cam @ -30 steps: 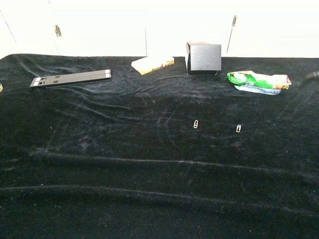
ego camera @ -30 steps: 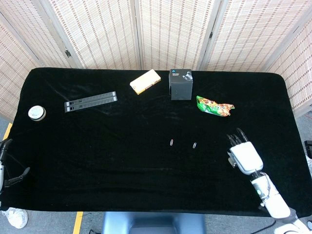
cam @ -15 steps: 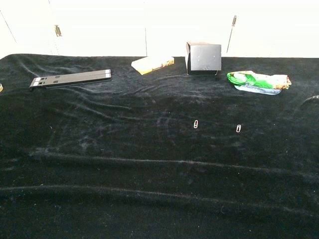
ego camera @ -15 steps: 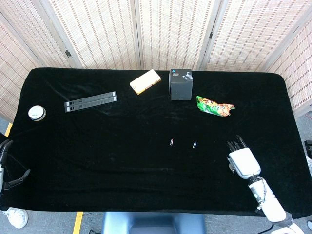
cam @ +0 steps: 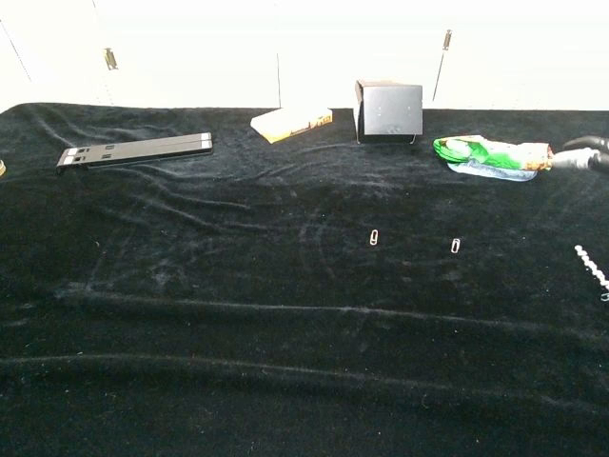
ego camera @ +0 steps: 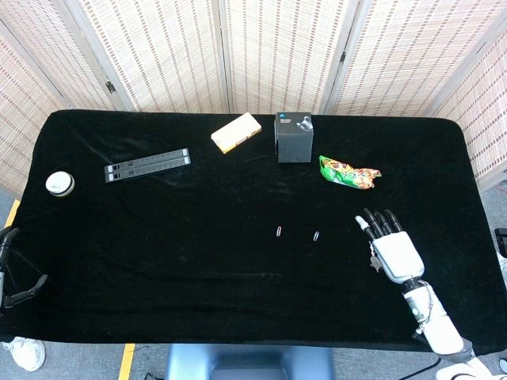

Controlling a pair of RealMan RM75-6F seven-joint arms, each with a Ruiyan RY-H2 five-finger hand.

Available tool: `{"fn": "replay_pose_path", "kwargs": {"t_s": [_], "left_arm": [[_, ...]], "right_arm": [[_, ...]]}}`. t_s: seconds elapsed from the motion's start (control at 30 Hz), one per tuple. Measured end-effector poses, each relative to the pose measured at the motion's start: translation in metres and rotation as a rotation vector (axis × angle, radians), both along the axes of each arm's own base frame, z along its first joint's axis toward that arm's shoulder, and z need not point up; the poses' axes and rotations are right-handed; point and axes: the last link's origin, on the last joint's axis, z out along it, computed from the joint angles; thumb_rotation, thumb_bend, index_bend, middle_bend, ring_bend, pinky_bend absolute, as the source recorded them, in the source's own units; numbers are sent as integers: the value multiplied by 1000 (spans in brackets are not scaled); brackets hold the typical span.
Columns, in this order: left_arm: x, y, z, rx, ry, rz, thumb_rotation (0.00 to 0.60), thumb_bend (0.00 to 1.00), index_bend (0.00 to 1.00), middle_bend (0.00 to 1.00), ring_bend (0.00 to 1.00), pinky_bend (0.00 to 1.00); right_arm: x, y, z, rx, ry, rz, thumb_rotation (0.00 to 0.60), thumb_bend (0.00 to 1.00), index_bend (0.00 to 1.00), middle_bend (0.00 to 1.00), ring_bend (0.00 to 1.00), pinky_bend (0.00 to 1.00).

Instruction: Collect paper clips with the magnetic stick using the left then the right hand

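Note:
Two paper clips lie side by side mid-table on the black cloth, one (ego camera: 279, 231) (cam: 375, 236) to the left of the other (ego camera: 317, 236) (cam: 457, 245). A long flat black stick (ego camera: 148, 165) (cam: 135, 149) lies at the far left. My right hand (ego camera: 392, 249) hovers to the right of the clips, fingers stretched out and apart, holding nothing. Its fingertips (cam: 585, 157) enter the chest view at the right edge. Only part of my left hand (ego camera: 14, 273) shows, at the table's near left corner, its dark fingers apart and holding nothing.
A round white tin (ego camera: 59, 184) sits at the left edge. At the back stand a yellow box (ego camera: 236, 132), a black box (ego camera: 294, 137) and a green snack bag (ego camera: 348, 173). A small beaded chain (cam: 592, 269) hangs by my right hand.
My right hand drew back a little, then came forward again with its fingers stretched out; they now show in the chest view. The clips and the stick have not moved.

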Motion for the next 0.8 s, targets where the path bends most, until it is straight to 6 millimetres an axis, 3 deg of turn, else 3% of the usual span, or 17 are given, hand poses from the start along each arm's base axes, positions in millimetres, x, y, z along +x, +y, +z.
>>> {"fn": "replay_pose_path", "kwargs": {"t_s": [0.27, 0.43, 0.63, 0.8], "left_arm": [[2, -2, 0, -6, 10, -3, 600, 296, 0, 48, 138, 148], [5, -5, -3, -37, 34, -6, 600, 296, 0, 29, 121, 143], [12, -7, -10, -64, 85, -24, 600, 296, 0, 29, 120, 159], [24, -12, -17, -53, 139, -61, 600, 296, 0, 29, 120, 153]], "right_arm": [[10, 9, 23, -78, -56, 23, 600, 331, 0, 0, 22, 0], [10, 33, 40, -132, -83, -29, 600, 331, 0, 0, 0, 0], [-4, 75, 56, -229, -94, -85, 600, 331, 0, 0, 0, 0], [-11, 87, 61, -229, -163, -76, 600, 331, 0, 0, 0, 0]]}}
